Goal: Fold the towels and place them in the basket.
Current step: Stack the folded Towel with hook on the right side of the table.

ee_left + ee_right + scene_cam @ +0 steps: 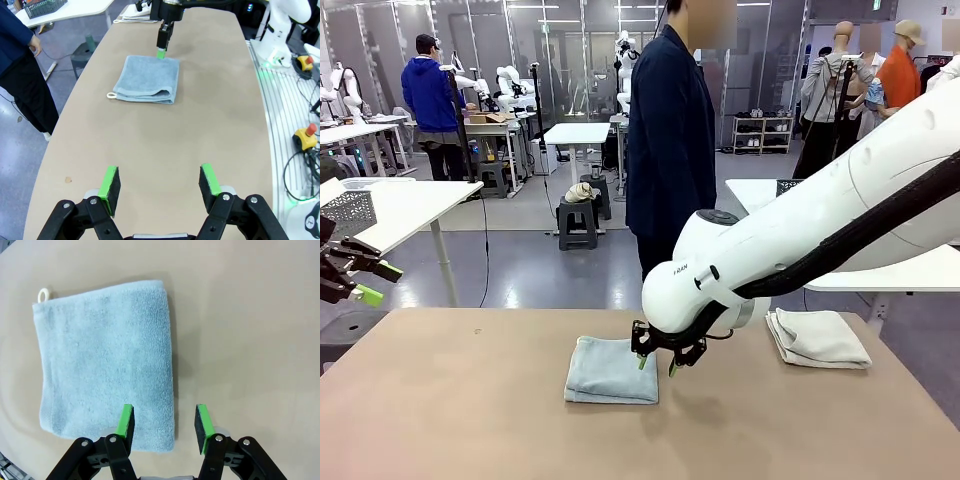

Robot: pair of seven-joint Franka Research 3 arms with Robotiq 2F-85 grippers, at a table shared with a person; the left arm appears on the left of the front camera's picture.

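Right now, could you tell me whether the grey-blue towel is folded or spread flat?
Folded. The grey-blue towel lies as a compact square with stacked layers at its near edge, its corner loop sticking out on the table.

Front faces person; wrists look down; all share grey-blue towel (612, 370).

Grey-blue towel (105, 365): terry cloth, nubby looped pile, matt, small smooth pale loop at corner
Cream towel (817, 337): soft matt cloth, folded
Table (150, 150): smooth matt tan surface
Right gripper (162, 422): black matt plastic-look fingers, matt green pads
Right arm (800, 240): glossy white shell
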